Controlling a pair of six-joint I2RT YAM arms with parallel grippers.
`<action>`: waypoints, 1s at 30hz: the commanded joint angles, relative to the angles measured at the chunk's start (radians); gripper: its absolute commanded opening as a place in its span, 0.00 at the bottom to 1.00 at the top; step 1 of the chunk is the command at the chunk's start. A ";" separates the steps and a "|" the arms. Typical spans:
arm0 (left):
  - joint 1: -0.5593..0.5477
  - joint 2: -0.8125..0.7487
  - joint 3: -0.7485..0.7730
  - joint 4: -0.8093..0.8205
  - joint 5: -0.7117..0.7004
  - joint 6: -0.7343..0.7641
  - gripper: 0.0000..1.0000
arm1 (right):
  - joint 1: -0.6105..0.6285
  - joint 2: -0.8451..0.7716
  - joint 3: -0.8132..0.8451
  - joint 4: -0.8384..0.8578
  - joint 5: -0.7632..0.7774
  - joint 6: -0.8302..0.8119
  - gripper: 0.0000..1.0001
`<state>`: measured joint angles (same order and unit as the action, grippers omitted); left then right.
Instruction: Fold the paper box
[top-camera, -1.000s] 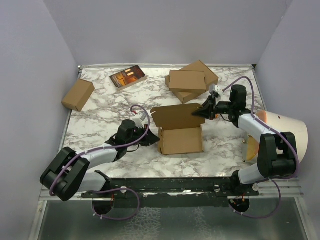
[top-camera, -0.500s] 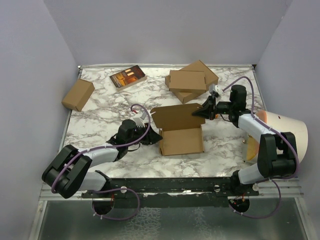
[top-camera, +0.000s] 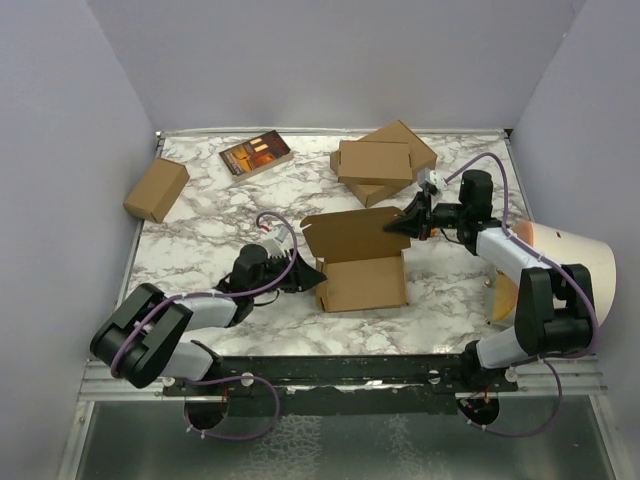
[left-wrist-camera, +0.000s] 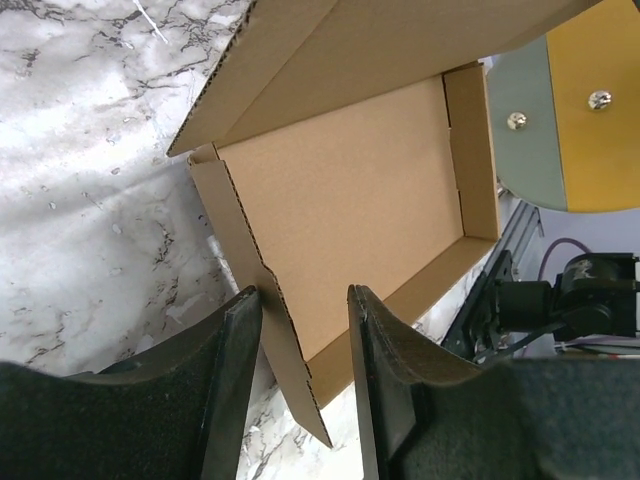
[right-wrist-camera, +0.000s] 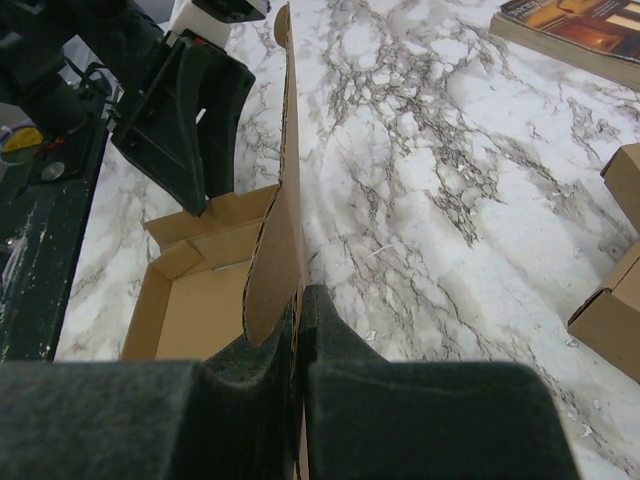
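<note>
- Overhead, the plain brown corrugated cardboard paper box (top-camera: 362, 282) lies mid-way across the white marbled tabletop (top-camera: 200, 235), its lid (top-camera: 350, 233) raised.
- Left wrist view only: left gripper (left-wrist-camera: 303, 305) spread, straddling the box's side flap (left-wrist-camera: 240, 250).
- Right wrist view only: right gripper (right-wrist-camera: 298, 300) pinching the lid edge.
- Since a second ago: left gripper nearer the box; box unmoved.

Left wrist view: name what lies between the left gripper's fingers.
A side wall of the paper box stands there, left gripper open around it; the left wrist view shows it.

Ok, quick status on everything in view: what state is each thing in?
paper box: tray formed, lid raised open.
right gripper: shut on the lid edge.
left gripper: open, astride the side flap.
stacked boxes: closed.
small carton: closed.
book: shut, lying flat.
</note>
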<state>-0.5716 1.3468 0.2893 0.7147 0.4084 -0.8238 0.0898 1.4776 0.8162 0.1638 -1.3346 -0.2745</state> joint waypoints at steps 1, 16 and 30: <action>0.006 0.031 -0.018 0.137 0.053 -0.068 0.42 | 0.001 -0.016 0.007 -0.011 0.003 -0.009 0.01; 0.019 0.201 -0.068 0.467 0.101 -0.236 0.17 | 0.002 -0.012 0.012 -0.021 0.001 -0.019 0.01; 0.025 0.315 -0.097 0.672 0.131 -0.322 0.23 | 0.002 -0.011 0.014 -0.028 -0.001 -0.023 0.01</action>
<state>-0.5507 1.6314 0.2092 1.2629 0.4976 -1.1133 0.0898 1.4776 0.8162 0.1486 -1.3342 -0.2852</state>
